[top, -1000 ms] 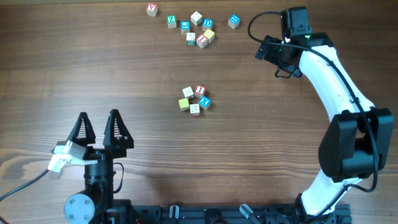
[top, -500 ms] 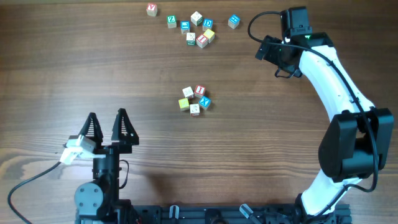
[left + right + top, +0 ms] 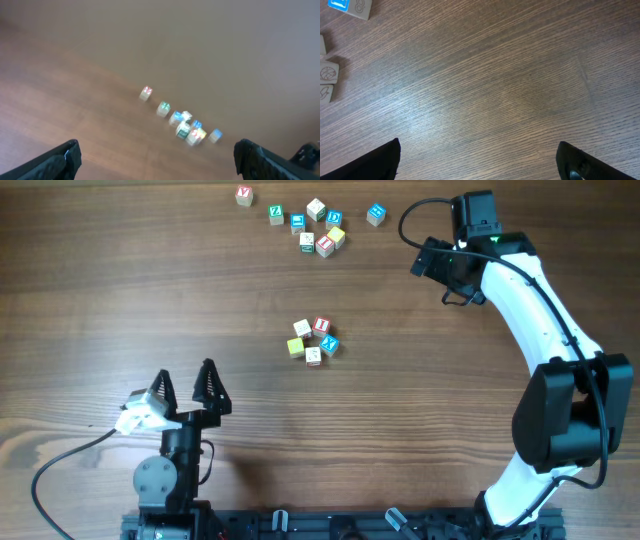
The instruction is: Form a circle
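Observation:
The circle (image 3: 313, 340) is a small ring of five letter cubes at mid-table: cream, red with a white letter, blue, yellow and white. My left gripper (image 3: 186, 372) stands open near the front edge, well to the ring's lower left, with nothing between its fingers. The blurred left wrist view shows the left gripper (image 3: 157, 160) wide open over bare wood, and the ring is out of that frame. My right gripper (image 3: 432, 262) hovers open at the back right, far from the ring. In the right wrist view the right gripper (image 3: 477, 157) has only wood grain between its fingers.
Several loose letter cubes (image 3: 315, 225) lie scattered along the back edge, with one blue cube (image 3: 375, 214) nearest the right gripper. That blue cube (image 3: 347, 5) shows at the top left of the right wrist view. The same scatter (image 3: 185, 125) appears blurred ahead of the left gripper.
The left arm has come down and shifted right, its gripper staying open. The right arm and all cubes have not moved.

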Available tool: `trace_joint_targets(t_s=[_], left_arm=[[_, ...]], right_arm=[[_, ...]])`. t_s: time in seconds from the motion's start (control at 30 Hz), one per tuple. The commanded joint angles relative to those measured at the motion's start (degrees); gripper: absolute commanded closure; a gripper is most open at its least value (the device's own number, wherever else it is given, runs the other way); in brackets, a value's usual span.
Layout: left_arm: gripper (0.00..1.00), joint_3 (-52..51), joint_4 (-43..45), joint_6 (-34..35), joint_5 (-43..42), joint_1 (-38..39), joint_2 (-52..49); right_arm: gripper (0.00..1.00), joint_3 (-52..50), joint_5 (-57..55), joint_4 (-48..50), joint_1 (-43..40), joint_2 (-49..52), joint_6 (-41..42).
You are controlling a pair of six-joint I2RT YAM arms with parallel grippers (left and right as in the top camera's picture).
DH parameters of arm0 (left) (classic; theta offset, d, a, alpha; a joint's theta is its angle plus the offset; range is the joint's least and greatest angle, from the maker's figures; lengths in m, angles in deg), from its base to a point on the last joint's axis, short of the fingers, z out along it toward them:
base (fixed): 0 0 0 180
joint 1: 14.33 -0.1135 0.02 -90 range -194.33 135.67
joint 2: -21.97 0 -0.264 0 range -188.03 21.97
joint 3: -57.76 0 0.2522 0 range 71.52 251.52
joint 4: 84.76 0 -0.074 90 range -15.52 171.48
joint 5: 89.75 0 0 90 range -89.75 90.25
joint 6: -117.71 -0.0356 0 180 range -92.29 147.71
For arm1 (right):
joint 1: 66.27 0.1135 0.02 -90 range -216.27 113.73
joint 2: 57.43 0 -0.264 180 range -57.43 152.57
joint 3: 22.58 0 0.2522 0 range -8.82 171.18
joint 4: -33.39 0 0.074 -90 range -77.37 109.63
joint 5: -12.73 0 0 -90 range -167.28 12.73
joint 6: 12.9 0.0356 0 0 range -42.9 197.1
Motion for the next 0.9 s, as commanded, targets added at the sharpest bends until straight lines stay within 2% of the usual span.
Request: trace_joint_targets(t_s=[0.0, 0.1, 0.87], left_arm=[[0.00, -0.4, -2.8, -0.1, 0.4, 0.2, 0.6], [0.00, -0.4, -5.1, -0.1, 0.3, 0.2, 0.6], [0.00, -0.3, -5.0, -0.1, 0.4, 0.2, 0.5]], right_arm=[[0.00, 0.4, -1.0, 0.1, 0.1, 0.1, -0.1], [0.00, 0.4, -1.0, 0.1, 0.1, 0.1, -0.1], [0.00, 0.4, -1.0, 0.1, 0.1, 0.1, -0.1]])
